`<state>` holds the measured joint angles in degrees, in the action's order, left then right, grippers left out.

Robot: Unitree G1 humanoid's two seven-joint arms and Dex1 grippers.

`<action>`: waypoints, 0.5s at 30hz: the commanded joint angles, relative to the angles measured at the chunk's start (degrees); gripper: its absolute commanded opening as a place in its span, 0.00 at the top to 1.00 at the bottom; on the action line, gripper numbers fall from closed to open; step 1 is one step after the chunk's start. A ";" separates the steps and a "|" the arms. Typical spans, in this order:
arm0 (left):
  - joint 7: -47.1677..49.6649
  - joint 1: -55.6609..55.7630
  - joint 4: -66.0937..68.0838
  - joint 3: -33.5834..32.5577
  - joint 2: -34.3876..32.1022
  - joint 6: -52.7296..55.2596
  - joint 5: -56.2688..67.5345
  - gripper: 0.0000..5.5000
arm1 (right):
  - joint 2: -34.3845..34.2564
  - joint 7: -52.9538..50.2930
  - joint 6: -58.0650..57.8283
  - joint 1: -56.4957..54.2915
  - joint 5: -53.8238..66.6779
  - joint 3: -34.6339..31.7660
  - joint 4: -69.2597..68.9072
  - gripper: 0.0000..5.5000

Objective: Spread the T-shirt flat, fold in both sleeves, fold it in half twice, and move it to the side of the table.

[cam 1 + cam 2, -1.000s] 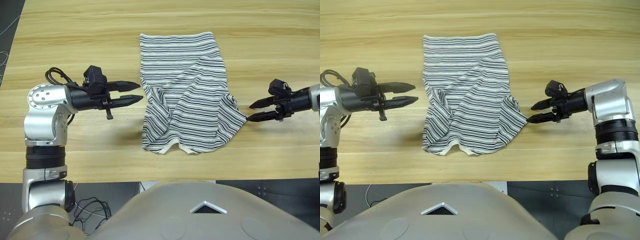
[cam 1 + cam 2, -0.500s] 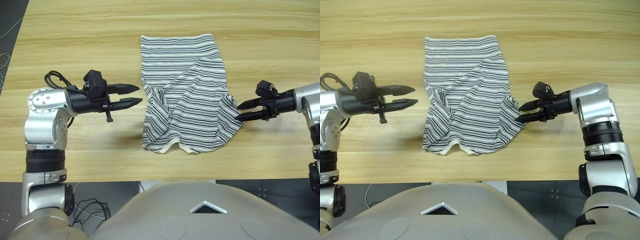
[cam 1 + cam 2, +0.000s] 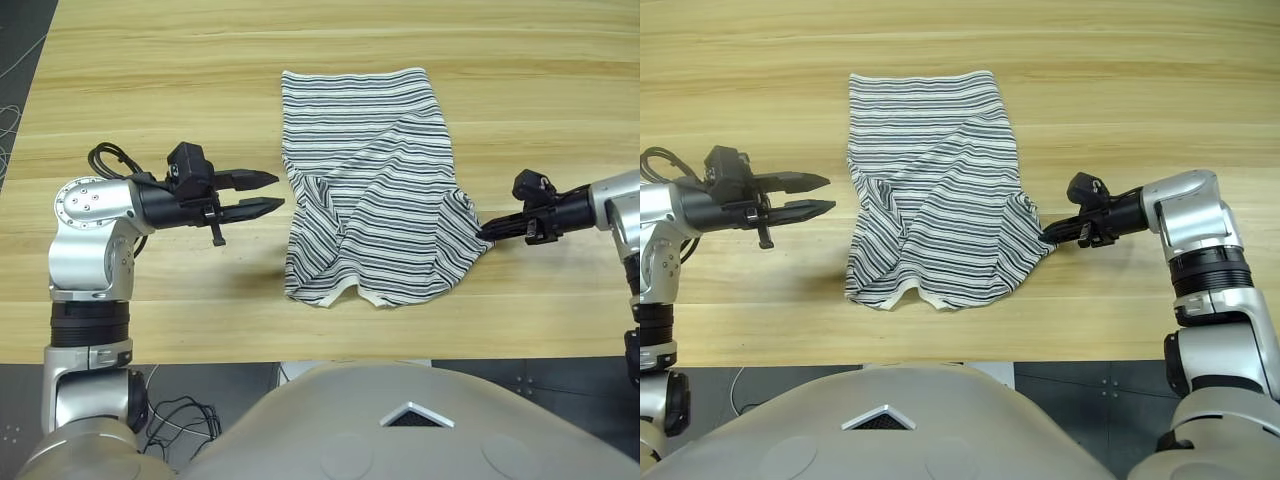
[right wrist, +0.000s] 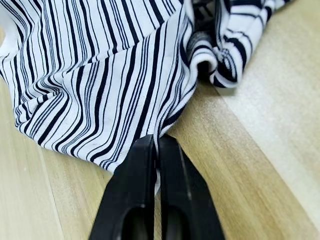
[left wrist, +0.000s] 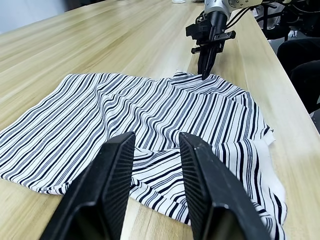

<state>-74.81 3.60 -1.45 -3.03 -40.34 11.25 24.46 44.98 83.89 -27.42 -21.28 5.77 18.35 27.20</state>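
A black-and-white striped T-shirt point(image 3: 370, 190) lies crumpled and partly folded in the middle of the wooden table point(image 3: 150, 80), its hem toward the far side. My right gripper point(image 3: 484, 235) is at the shirt's right edge, low over the table. Its fingers point(image 4: 142, 170) are pressed together on a sleeve of the striped cloth point(image 4: 100, 90). My left gripper point(image 3: 280, 190) hovers open just left of the shirt, its tips a little short of the cloth. In the left wrist view the open fingers point(image 5: 115, 185) frame the shirt point(image 5: 150, 110), and the right gripper point(image 5: 205, 75) is beyond it.
Bare wooden table surrounds the shirt on all sides. The table's near edge point(image 3: 200, 362) runs just below the shirt. A black cable point(image 3: 105, 155) loops behind my left wrist. Dark floor shows past the table's left edge.
My right gripper moved in to the shirt's right edge and went from open to shut on the cloth. The left arm drifted only slightly.
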 commanded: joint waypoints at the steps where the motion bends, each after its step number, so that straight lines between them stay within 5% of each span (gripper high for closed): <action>1: 1.02 -0.08 -0.73 -0.03 -1.02 -0.29 -0.58 0.70 | 0.01 -2.11 -0.81 4.11 -3.86 3.56 2.01 0.98; 15: 1.08 0.75 -0.39 1.11 -0.44 -0.53 -0.93 0.70 | 2.29 -3.97 -5.40 -0.16 0.01 -0.17 -20.37 0.98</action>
<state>-74.81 3.56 -1.80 -2.48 -40.56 11.07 24.38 45.95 80.76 -31.99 -20.71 6.04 18.54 8.48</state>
